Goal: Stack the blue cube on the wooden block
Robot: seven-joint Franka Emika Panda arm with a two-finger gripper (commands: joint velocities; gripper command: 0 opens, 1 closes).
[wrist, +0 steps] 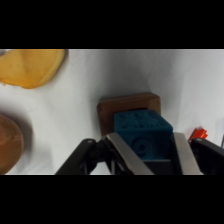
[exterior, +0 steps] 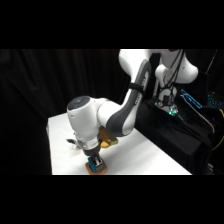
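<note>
We had the gripper point(wrist: 147, 150) pinching the blue cube point(wrist: 142, 131) by its flat sides over the wooden block point(wrist: 129, 105), and it looked light, rigid, easily held.

Tool point(exterior: 95, 161) low over blue cube point(exterior: 95, 164) on wooden block point(exterior: 95, 171)

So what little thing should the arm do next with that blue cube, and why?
Probably open its fingers and let go. In the wrist view the blue cube sits between the gripper fingers, directly over the wooden block; the side view shows it low at the block, though full contact is unclear.
</note>
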